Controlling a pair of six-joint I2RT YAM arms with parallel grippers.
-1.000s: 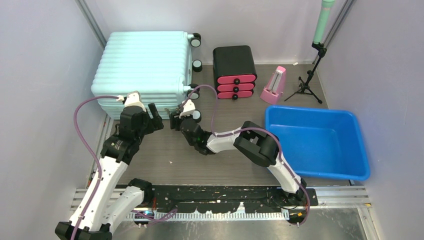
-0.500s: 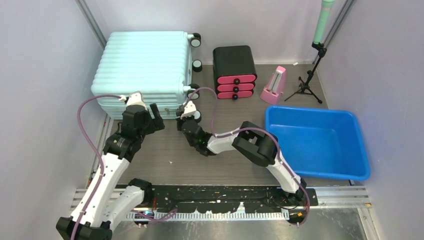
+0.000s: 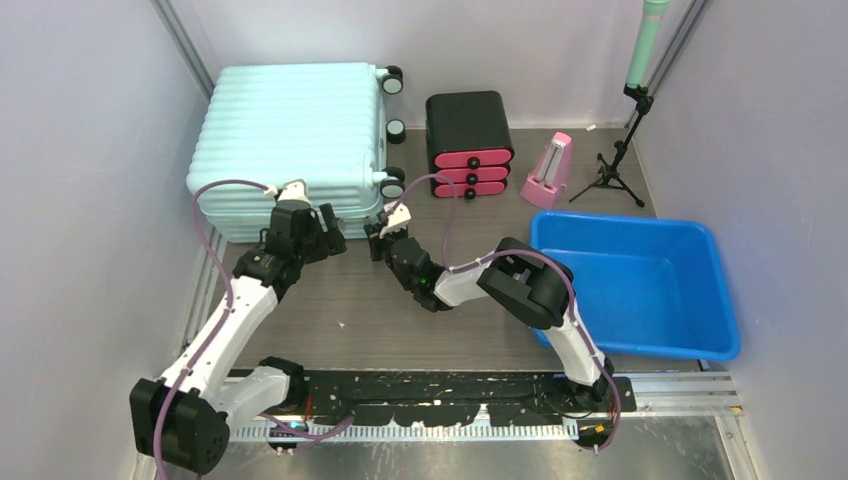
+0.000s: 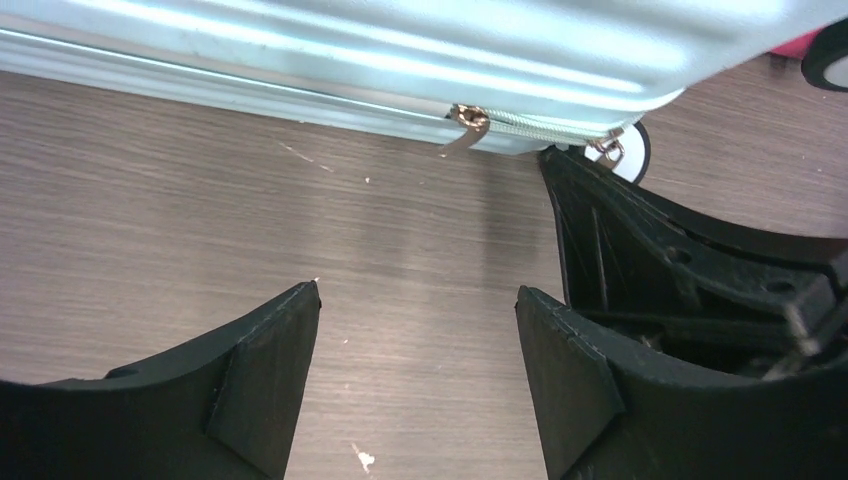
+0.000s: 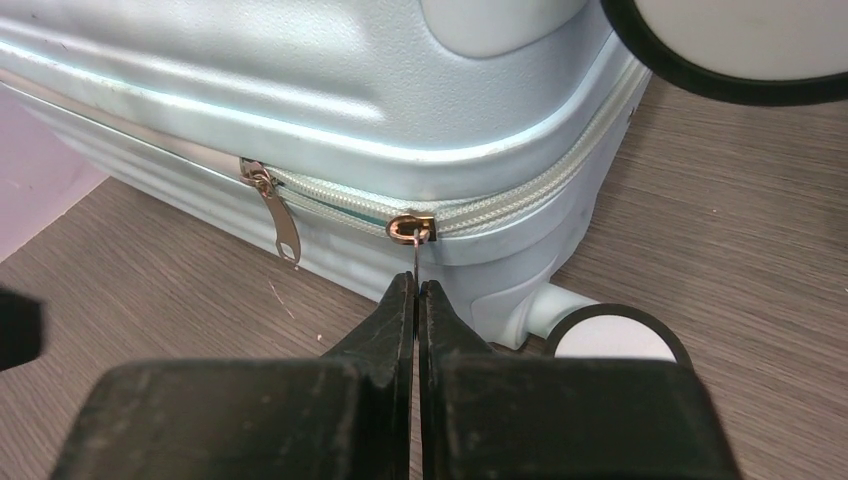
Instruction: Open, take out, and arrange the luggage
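Observation:
The luggage (image 3: 290, 130) is a pale mint ribbed suitcase lying flat at the back left, zipped up, its black caster wheels to the right. My right gripper (image 3: 379, 226) is at its near right corner, shut (image 5: 417, 285) on the thin metal pull that hangs from a zipper slider (image 5: 411, 228). A second zipper pull (image 5: 281, 222) dangles free further left on the same seam (image 4: 465, 124). My left gripper (image 3: 327, 226) stands open (image 4: 418, 290) over bare floor just in front of the suitcase's near edge (image 4: 400, 60), holding nothing, with the right gripper close on its right.
A black drawer box with pink drawers (image 3: 469, 143) stands right of the suitcase, then a pink object (image 3: 548, 170) and a small tripod (image 3: 612, 165). A blue tub (image 3: 635, 285) fills the right side. A caster wheel (image 5: 615, 335) sits beside my right fingers.
My right gripper has closed on the zipper pull and shifted a little right. The left arm has swung right along the suitcase's near edge, its gripper still open.

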